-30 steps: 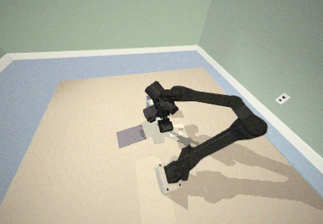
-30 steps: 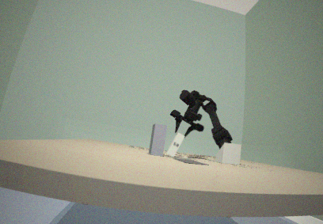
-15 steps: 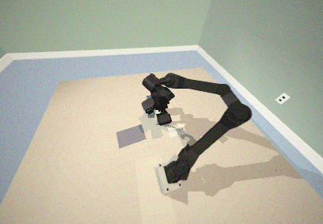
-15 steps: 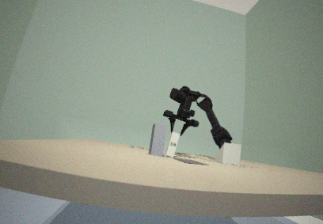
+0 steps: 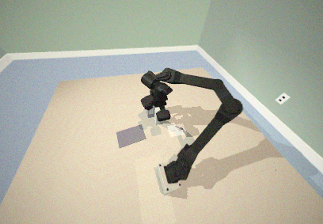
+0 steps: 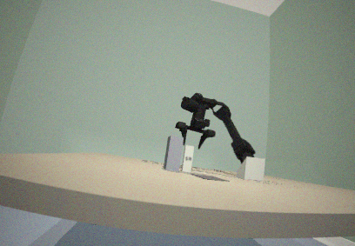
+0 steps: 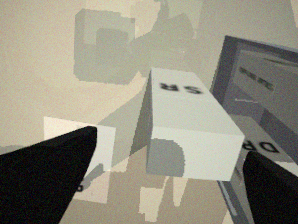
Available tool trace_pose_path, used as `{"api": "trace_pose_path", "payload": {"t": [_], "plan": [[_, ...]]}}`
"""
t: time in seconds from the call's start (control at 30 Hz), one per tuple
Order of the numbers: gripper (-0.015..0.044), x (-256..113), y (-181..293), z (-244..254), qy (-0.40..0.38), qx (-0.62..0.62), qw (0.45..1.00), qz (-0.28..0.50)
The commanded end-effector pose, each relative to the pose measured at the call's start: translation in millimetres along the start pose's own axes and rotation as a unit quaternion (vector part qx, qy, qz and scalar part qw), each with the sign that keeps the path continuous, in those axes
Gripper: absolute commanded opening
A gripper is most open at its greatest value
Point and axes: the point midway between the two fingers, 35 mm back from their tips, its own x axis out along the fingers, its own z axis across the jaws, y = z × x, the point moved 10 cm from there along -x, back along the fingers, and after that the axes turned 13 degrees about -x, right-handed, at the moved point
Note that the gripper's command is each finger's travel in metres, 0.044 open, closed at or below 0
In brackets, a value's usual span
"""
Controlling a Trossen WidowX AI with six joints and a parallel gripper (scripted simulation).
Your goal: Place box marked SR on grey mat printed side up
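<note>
The white SR box (image 6: 188, 159) (image 7: 190, 112) stands upright on the table, close beside the bin and outside it. Its SR print faces sideways. My gripper (image 6: 192, 146) (image 7: 170, 148) is open wide above it. The box top lies between the fingertips, nearer the right one in the wrist view; I cannot tell if that finger touches. The bin (image 6: 173, 156) (image 7: 223, 62) holds a box marked DR (image 7: 260, 145) and another box (image 7: 257, 77) with unreadable print. The grey mat (image 5: 131, 136) (image 6: 210, 177) has nothing on it.
A flat white card (image 5: 175, 128) with a small dark mark lies on the table near the SR box. The arm's white base (image 5: 161, 181) (image 6: 254, 169) stands beyond the mat. Arm shadows cross the table.
</note>
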Motion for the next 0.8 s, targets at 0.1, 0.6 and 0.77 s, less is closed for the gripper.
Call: {"api": "trace_pose_path", "payload": {"t": [0.1,0.6,0.77], "plan": [[0.044,-1.6,0.2,0.1,0.001,0.0,1.0,0.001],[0.0282,-26.8,0.7,-2.0,0.005,-0.001,1.0,0.0],[0.0238,-26.8,0.7,-2.0,0.005,-0.001,1.0,0.0]]}}
